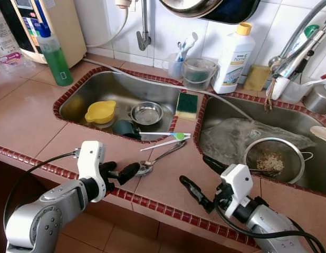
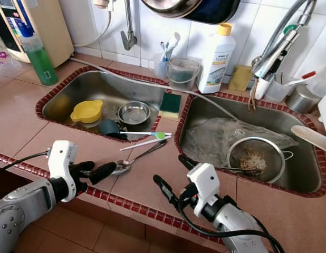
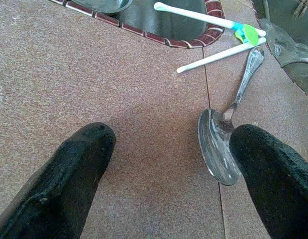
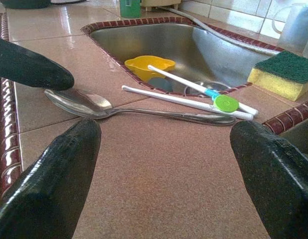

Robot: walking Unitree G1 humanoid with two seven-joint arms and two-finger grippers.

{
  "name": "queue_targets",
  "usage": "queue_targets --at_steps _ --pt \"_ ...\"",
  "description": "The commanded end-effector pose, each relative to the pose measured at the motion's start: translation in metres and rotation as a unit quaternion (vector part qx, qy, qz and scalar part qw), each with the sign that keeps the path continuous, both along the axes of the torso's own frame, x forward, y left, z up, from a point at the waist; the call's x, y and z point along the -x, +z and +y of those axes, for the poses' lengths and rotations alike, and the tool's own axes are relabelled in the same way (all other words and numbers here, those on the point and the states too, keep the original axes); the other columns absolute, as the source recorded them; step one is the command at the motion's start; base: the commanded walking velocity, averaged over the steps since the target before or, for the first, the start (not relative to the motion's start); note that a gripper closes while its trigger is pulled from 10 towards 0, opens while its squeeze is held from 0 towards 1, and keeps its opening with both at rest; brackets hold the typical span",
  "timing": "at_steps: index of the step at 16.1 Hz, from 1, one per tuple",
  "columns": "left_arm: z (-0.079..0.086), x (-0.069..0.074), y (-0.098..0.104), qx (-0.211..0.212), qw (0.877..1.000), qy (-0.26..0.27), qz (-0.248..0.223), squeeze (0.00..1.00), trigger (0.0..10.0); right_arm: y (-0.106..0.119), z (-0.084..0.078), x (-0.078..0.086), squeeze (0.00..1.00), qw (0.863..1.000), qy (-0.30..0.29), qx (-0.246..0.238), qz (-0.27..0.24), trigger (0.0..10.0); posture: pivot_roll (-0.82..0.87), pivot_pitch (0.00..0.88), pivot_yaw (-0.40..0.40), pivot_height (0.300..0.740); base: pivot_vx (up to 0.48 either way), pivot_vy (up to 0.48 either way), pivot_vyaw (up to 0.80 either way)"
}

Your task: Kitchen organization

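- Your bench (image 1: 36,121) is pinkish-brown tile with a fine speckled grain and a soft sheen, edged in glossy dark-red mosaic.
- The spoon (image 3: 221,142) you see is polished metal, mirror-bright in its bowl.
- Both sink basins (image 1: 99,89) are brushed steel, duller than the small steel bowl (image 1: 146,113).
- The chopsticks (image 4: 194,102) look like smooth white plastic with a glossy green joint.
- Your left fingers (image 3: 74,174) are matt black and rough-textured; the right fingers (image 4: 54,174) look smoother, with a slight shine.
- The sponge (image 1: 187,106) is porous yellow foam under a coarse green scouring layer.
- The strainer (image 1: 274,158) is fine metal mesh.
- The yellow cup (image 1: 100,112) is glossy plastic.
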State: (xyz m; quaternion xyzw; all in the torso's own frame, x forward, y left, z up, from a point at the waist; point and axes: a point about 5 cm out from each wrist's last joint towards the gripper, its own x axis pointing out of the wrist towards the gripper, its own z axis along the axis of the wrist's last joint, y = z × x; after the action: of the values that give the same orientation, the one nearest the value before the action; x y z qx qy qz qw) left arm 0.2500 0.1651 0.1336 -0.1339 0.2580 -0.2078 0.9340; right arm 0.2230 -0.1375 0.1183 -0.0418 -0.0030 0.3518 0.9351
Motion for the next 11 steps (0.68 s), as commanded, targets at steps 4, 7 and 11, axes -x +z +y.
queue_targets --at_steps 4,7,11 --pt "-0.0013 0.0074 -0.0197 -0.016 0.998 0.002 0.058 0.00 10.0 0.0060 -0.0019 0.0026 0.00 1.000 0.008 0.004 -0.007 10.0 -0.11 0.102 -0.020 0.740 0.000 0.000 0.00" --pt "-0.0013 0.0104 -0.0207 -0.014 0.998 -0.005 0.068 0.00 10.0 0.0060 -0.0031 0.0045 0.00 1.000 0.010 0.006 -0.006 10.0 -0.11 0.106 -0.017 0.740 0.000 0.000 0.00" --pt "-0.0042 0.0148 -0.0211 -0.012 0.997 -0.019 0.078 0.00 10.0 0.0068 -0.0031 0.0054 0.00 1.000 0.011 0.009 -0.008 10.0 -0.11 0.110 -0.015 0.740 0.000 0.000 0.00"
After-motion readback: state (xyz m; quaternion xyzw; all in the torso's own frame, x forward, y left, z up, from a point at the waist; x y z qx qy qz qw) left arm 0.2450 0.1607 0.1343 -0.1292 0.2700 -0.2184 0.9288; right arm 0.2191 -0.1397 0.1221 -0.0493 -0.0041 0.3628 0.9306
